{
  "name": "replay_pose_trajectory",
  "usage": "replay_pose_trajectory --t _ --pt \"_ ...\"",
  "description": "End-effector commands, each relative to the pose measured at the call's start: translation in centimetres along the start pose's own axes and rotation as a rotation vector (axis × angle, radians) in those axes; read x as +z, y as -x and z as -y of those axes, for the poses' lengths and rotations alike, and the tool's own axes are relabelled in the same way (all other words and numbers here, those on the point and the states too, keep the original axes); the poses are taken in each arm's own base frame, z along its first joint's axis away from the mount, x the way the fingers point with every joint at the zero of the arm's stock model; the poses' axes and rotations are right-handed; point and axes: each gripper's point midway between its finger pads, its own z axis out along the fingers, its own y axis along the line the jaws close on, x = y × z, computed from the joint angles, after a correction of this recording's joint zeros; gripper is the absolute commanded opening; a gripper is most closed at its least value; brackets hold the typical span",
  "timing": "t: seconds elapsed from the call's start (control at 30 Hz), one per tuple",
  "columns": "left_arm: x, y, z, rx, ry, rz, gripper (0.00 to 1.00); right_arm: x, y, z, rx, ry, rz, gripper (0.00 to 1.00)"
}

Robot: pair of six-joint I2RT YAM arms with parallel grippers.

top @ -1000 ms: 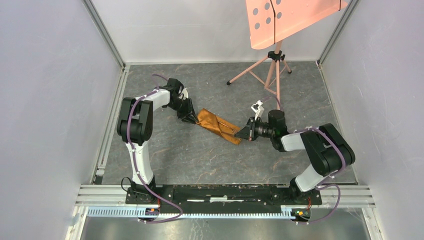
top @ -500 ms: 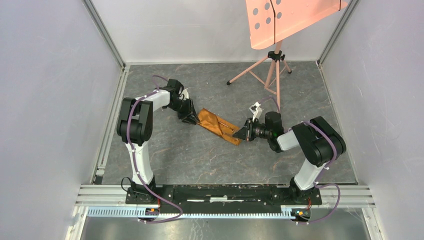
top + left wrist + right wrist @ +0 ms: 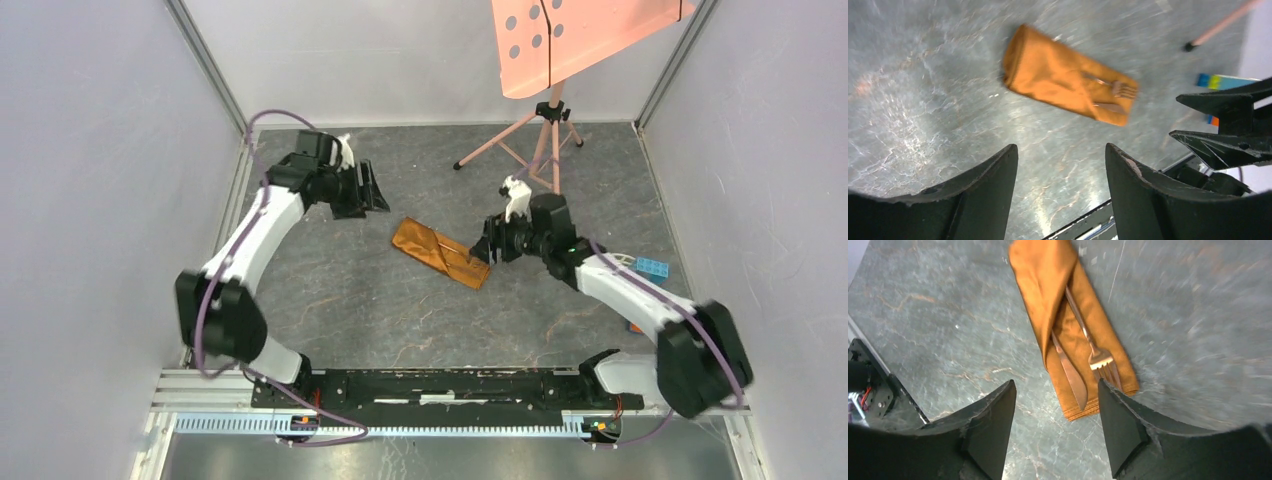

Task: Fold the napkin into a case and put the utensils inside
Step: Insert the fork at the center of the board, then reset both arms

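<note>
At the centre of the grey table (image 3: 330, 290), the case (image 3: 437, 252) lies flat, running ten o'clock to four. Both jaws gape empty: the left gripper (image 3: 372, 190), off at eleven, and the right gripper (image 3: 487, 246), close by at three. The utensils (image 3: 1122, 89), fork (image 3: 1099, 359) and knife (image 3: 1073, 380), show at the four o'clock end. A low retreat by the right gripper could snag that open end and drag them out. A second ago both grippers sat at the case's ends; now they have drawn off.
</note>
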Motion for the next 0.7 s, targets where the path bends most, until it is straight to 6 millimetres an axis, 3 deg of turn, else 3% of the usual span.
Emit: replay_pose_trajectory --t 0.0,0.07,0.1,0.13,0.17,0.3,0.4,0.53,0.6,0.67 --pt "-9.5 1.1 6.4 0.182 -0.125 0.252 0.72 -7.9 4.1 -1.0 -0.191 -0.238 -0.025 0.75" --pt "-14.5 1.2 9.9 0.246 -0.219 0.381 0.74 -12.9 7.2 -1.9 -0.257 -0.329 0.075 0.84" --pt "-17.7 1.3 11.4 0.276 -0.258 0.474 0.79 -15.6 8.8 -2.3 -0.286 -0.374 0.128 0.98" --pt "-20.9 1.4 12.5 0.298 -0.284 0.572 0.93 -18.1 9.9 -2.2 -0.306 -0.445 0.167 0.98" --pt "-23.5 1.6 13.1 0.31 -0.289 0.656 0.98 -20.8 11.5 -2.9 -0.326 -0.485 0.228 0.98" --pt "-32.7 0.6 15.0 0.364 -0.315 0.904 1.0 -28.9 15.7 -5.1 -0.349 -0.591 0.4 0.98" --pt "-38.1 -0.5 15.6 0.367 -0.337 1.067 1.0 -33.3 17.7 -6.7 -0.375 -0.619 0.512 0.98" --pt "-42.9 -2.1 15.4 0.366 -0.345 1.239 1.0 -37.7 18.5 -7.1 -0.336 -0.687 0.66 0.98" --pt "-44.0 -2.7 15.2 0.363 -0.343 1.276 1.0 -38.5 18.1 -6.8 -0.319 -0.702 0.732 0.98" --pt "-44.1 -2.9 15.1 0.363 -0.346 1.279 1.0 -37.6 18.0 -6.7 -0.323 -0.687 0.721 0.98"
